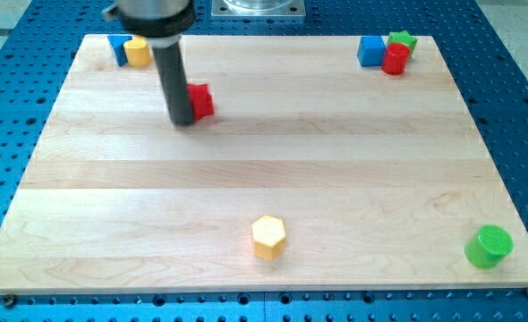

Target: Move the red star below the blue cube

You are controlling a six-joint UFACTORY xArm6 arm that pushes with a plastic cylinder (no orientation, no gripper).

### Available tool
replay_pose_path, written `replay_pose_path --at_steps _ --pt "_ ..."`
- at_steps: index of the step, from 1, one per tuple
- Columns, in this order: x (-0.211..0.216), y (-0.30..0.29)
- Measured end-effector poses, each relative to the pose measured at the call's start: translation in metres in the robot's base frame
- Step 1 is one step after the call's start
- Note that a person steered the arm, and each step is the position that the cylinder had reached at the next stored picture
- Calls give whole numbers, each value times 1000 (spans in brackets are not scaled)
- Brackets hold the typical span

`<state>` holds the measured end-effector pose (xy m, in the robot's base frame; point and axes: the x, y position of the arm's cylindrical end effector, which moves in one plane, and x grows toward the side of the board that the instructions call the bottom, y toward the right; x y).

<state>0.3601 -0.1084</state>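
There is just the one camera view to go by, looking down across a pale wooden tabletop [273, 179] that sits on a blue perforated base.

The arm has no jaws at all, so there is nothing to call wide or narrow; it ends in a dark rod, and what the rig calls my tip [183, 122] rests on the wood touching the left side of the red star [200, 100], partly hiding it. That block sits in the upper left part of the tabletop.

The blue cube [370, 50] is well apart from it, near the top right corner, with a green star [402, 40] and a red cylinder [395, 59] crowded against its right side. In the top left corner a yellow cylinder [138, 52] stands in front of another blue block [117, 47], whose shape I cannot make out. A yellow hexagon [268, 237] lies near the bottom middle and a green cylinder [489, 246] at the bottom right.

To my eye the job is barely begun: contact looks made, but the star must yet travel most of the way rightward to sit beneath the cube.
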Motion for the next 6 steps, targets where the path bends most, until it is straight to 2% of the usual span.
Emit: replay_pose_path --at_steps 1,2,3,5,6 --pt "-40 73" --pt "-60 133" --pt "-92 91" --pt "-86 247" --pt "-53 245"
